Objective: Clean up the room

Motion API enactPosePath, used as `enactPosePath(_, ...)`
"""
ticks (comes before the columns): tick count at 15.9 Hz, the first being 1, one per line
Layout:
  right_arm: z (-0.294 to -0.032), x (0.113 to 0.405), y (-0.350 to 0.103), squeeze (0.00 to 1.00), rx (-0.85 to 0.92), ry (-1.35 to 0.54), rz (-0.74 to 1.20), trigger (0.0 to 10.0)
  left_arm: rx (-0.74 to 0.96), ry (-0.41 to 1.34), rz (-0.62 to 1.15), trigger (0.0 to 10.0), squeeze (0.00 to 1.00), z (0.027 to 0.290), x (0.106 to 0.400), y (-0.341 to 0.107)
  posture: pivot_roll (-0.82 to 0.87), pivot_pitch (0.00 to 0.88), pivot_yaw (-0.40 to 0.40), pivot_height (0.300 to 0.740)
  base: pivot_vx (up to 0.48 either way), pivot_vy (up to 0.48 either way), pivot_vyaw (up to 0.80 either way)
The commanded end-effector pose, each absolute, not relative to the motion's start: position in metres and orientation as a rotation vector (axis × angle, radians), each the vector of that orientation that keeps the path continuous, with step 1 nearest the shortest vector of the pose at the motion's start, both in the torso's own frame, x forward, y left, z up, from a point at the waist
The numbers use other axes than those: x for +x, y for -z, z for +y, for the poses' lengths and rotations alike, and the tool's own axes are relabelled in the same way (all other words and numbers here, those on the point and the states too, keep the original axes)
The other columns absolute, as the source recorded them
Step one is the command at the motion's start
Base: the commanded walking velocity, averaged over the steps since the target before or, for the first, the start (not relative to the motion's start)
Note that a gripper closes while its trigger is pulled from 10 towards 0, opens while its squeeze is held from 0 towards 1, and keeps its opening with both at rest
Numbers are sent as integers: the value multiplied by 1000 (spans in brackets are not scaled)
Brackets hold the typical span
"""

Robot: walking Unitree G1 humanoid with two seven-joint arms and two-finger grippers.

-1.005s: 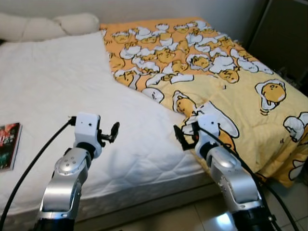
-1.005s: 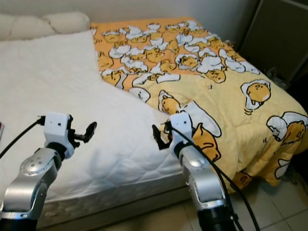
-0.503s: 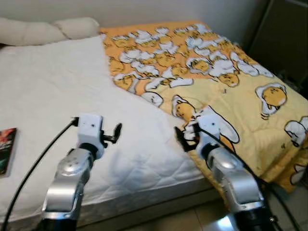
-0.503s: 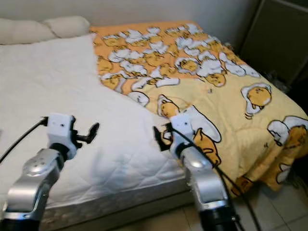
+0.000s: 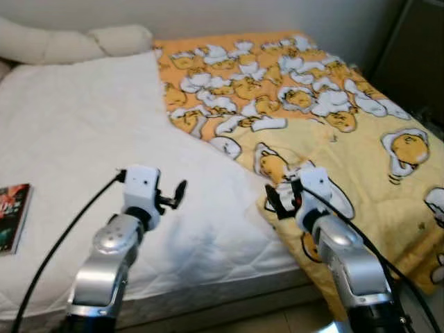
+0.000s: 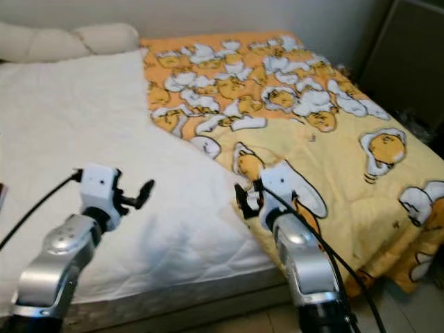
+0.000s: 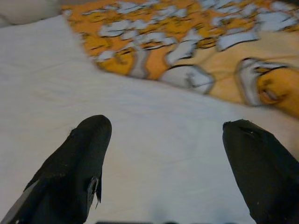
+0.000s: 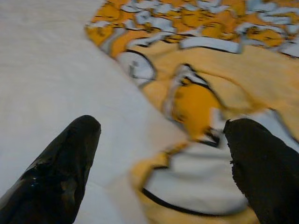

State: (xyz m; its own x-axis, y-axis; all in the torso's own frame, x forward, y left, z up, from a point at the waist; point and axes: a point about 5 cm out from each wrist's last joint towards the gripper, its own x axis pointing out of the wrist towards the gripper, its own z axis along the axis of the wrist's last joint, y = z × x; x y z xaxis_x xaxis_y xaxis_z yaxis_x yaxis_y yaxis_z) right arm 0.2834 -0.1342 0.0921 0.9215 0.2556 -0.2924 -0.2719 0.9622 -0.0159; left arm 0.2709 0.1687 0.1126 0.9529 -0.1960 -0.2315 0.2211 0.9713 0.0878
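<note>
Two silver metal arms with rounded, glossy segments and darker joints. White boxy wrist block on the left arm [image 5: 141,186], ending in a left gripper [image 5: 178,191] of black fingers; matching white block and black right gripper [image 5: 272,202] on the right arm [image 5: 347,258]. Thin black cable looping along each forearm. Blunt, matte black fingertips [image 7: 79,163] seen close up.

Soft even indoor light; slight motion blur, wrist views softest.

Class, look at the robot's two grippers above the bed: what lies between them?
In the left eye view, between the left gripper and right gripper lies bare white mattress; the yellow blanket's edge begins by the right one.
</note>
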Motion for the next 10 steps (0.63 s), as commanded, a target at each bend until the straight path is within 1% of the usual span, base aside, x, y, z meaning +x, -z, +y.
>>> enactPosePath(1, -131, 285, -97, 0, -39, -284, 283, 10000, 133, 192, 237, 10000, 153, 173, 271, -111, -87, 0, 13, 740, 0, 0, 0)
enactPosePath(2, -132, 283, -94, 0, 18, -288, 309, 10000, 155, 211, 246, 10000, 94, 173, 270, -110, -86, 0, 14, 740, 0, 0, 0)
enactPosePath(3, -132, 283, -92, 565, 31, -289, 324, 10000, 160, 220, 245, 10000, 59, 172, 270, -110, -86, 0, 14, 740, 0, 0, 0)
enactPosePath(4, -134, 285, -88, 1000, 37, -252, 355, 10000, 167, 256, 248, 10000, 20, 171, 269, -110, -93, 0, 25, 740, 0, 0, 0)
enactPosePath(6, -139, 299, -72, 1000, -92, -193, 443, 10000, 201, 388, 257, 10000, 0, 164, 266, -110, -97, 0, 35, 740, 0, 0, 0)
enactPosePath(7, -139, 304, -67, 1000, -127, -186, 471, 10000, 198, 418, 261, 10000, 0, 163, 265, -111, -91, 0, 34, 740, 0, 0, 0)
enactPosePath(10, -138, 321, -59, 1000, -164, -185, 519, 10000, 202, 516, 281, 10000, 0, 157, 262, -113, -79, 0, 32, 740, 0, 0, 0)
